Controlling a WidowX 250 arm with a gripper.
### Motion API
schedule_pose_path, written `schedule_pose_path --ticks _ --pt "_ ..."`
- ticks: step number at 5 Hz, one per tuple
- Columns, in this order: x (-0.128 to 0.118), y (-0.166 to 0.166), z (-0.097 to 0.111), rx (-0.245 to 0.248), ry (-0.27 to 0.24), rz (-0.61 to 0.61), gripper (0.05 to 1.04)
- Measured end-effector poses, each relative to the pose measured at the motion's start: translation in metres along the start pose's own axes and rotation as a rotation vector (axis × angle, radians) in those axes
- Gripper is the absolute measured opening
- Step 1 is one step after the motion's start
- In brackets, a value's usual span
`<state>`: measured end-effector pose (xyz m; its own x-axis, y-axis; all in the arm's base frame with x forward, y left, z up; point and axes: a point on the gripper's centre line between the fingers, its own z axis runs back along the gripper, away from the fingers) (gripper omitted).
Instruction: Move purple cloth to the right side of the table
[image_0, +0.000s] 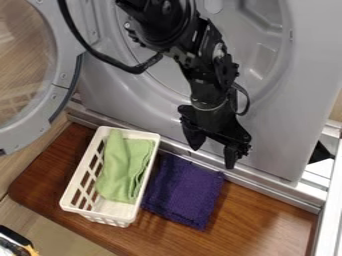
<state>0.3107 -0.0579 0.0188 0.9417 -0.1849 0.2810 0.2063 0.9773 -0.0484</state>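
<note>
The black gripper (212, 154) hangs over the back edge of the wooden table, above the upper part of the purple cloth, with its two fingers spread apart and nothing between them. The purple cloth (184, 194) lies folded flat on the table (260, 220), just right of the white basket, and its upper left edge is close to the basket's side.
A white plastic basket (79, 175) holding a green cloth (125, 167) stands left of the purple cloth. Behind the table is a grey machine front with an open round door (63, 80) at the left. A metal rail runs along the back edge.
</note>
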Motion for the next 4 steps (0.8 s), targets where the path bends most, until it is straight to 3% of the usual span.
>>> schedule_pose_path --ticks 2,4 --pt "-0.022 -0.007 -0.023 -0.012 0.088 -0.007 1.000" --pt "-0.039 -0.018 -0.046 -0.001 0.143 -0.025 1.000"
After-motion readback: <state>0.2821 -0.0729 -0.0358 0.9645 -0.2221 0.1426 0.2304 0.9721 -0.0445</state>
